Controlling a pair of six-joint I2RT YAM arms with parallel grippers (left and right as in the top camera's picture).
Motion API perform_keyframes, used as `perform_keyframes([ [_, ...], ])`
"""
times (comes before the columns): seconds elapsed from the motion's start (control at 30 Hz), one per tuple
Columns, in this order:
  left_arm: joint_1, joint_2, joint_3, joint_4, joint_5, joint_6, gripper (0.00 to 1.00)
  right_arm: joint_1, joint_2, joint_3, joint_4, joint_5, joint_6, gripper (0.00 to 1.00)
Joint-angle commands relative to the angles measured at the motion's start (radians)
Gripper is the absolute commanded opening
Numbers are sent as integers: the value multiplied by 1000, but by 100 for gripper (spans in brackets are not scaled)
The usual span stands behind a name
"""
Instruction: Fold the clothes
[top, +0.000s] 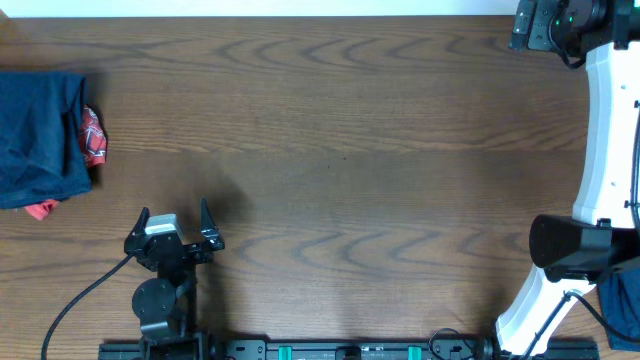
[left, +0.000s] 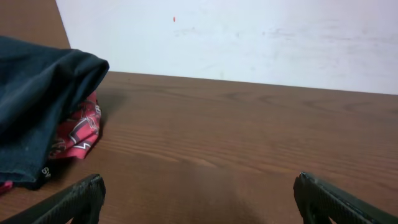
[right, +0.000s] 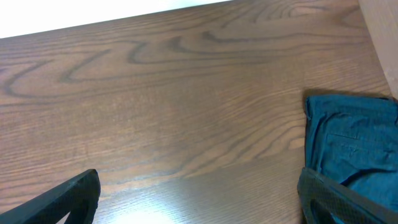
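A folded dark navy garment (top: 40, 135) lies at the table's far left edge; it also shows in the left wrist view (left: 37, 106). My left gripper (top: 175, 228) is open and empty, low over the table to the garment's lower right, apart from it; the left wrist view shows its fingers (left: 199, 190) spread wide. A second blue garment (top: 622, 300) lies at the bottom right corner and fills the right side of the right wrist view (right: 354, 143). My right gripper (right: 199, 193) is open and empty, high above the table, well away from that garment.
A red patterned cloth (top: 93, 135) sticks out from under the navy garment on its right side, also in the left wrist view (left: 78, 134). The right arm's white link (top: 605, 130) rises along the right edge. A wall (left: 249, 37) stands behind the table.
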Motion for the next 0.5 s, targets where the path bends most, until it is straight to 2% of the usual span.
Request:
perform_keyframes([
  [0.0,5,-6,-19,-29,13,-9,98,-1,-6,2,0,0,15,99],
  [0.2,5,-6,-19,-29,13,-9,98,-1,-19,2,7,0,15,99],
  [0.47,5,-6,-19,-29,13,-9,98,0,-134,1,80,5,15,99],
])
